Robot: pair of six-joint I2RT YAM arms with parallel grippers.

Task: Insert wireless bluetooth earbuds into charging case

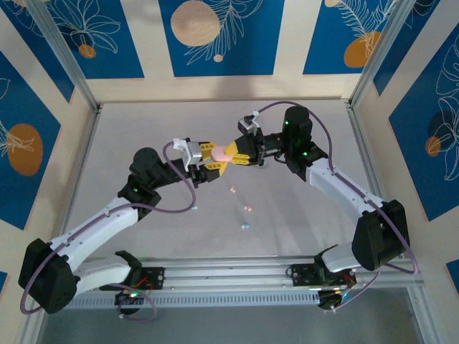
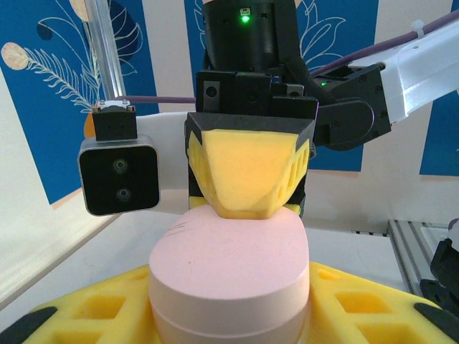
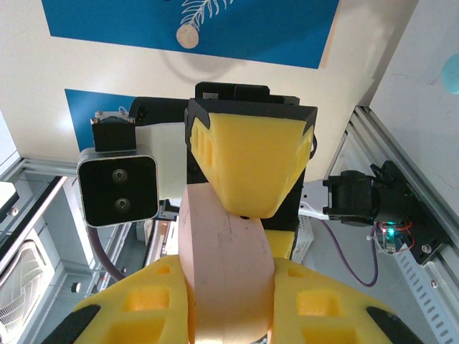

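Arms: two, left arm (image 1: 100, 222) and right arm (image 1: 337, 183). Grippers: two, left gripper (image 1: 214, 159) and right gripper (image 1: 237, 154). Wrist cameras: two grey boxes, one per gripper, right wrist camera (image 2: 118, 172) and left wrist camera (image 3: 118, 190). Charging cases: two, pink case (image 1: 224, 153) and light blue case. Earbuds loose on the counter (image 1: 301, 215): four specks counted, namely pink earbud (image 1: 233, 190), second pink earbud (image 1: 247, 208), light blue earbud (image 1: 244, 226) and pale earbud (image 1: 195, 208) of uncertain tint. Tally by colour: two pink, one light blue, one unclear. Specks very small, count tentative.
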